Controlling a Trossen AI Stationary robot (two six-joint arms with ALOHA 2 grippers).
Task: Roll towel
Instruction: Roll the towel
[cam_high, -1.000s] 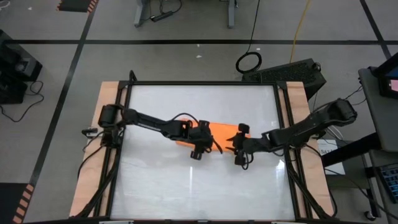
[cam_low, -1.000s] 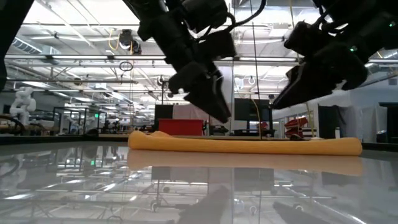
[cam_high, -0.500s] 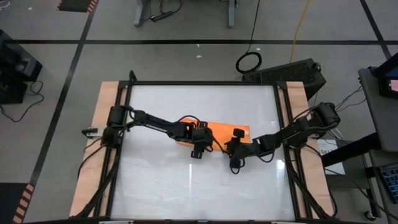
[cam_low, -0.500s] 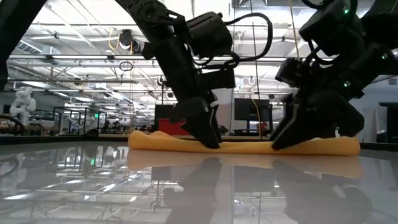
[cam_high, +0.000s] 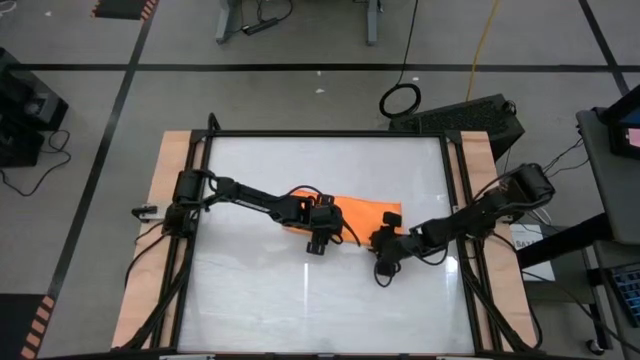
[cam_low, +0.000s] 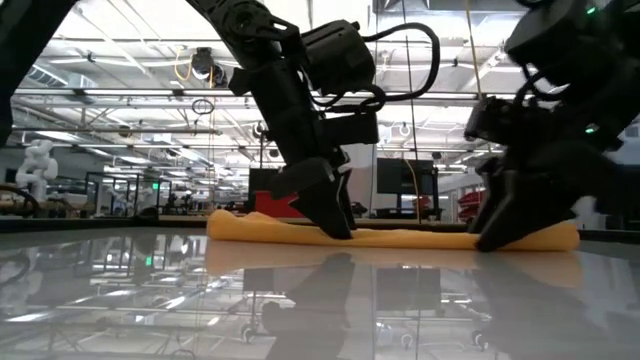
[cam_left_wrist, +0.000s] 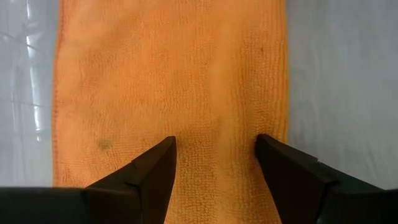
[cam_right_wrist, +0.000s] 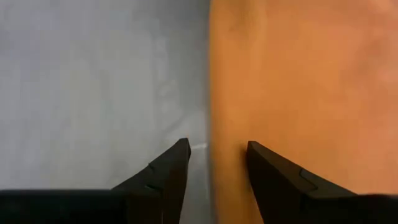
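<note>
Near mid-table, slightly right of centre: towel (cam_high: 362, 214), plain bright orange, lying flat on glossy white table (cam_high: 260, 290) as a long low band; seen edge-on in low view (cam_low: 400, 236), running left to right, barely raised above the surface.

Left of towel centre: left gripper (cam_high: 318, 243), lowered from a dark arm reaching in from the table's left edge; fingertips down on the towel's near edge in low view (cam_low: 338, 226). Jaws parted, nothing pinched between them; in left wrist view both fingers (cam_left_wrist: 154, 165) resting over orange cloth (cam_left_wrist: 168, 81), fabric visible in the gap, white table at either side of the cloth.

Right end of towel: right gripper (cam_high: 381, 268), lowered from a dark arm reaching in from the table's right edge; tips at table level against the towel's right part in low view (cam_low: 497, 238). Jaws parted, nothing clamped; in right wrist view (cam_right_wrist: 216, 165) one finger over bare table, the other finger (cam_right_wrist: 273, 168) over orange cloth (cam_right_wrist: 298, 81), towel edge running between them.

Surroundings: wooden side rails (cam_high: 150, 230) flanking the table; grey floor with black tape lines; dark equipment and coiled cable (cam_high: 400, 98) beyond the far edge; workshop hall with ceiling lights behind the table in low view.
</note>
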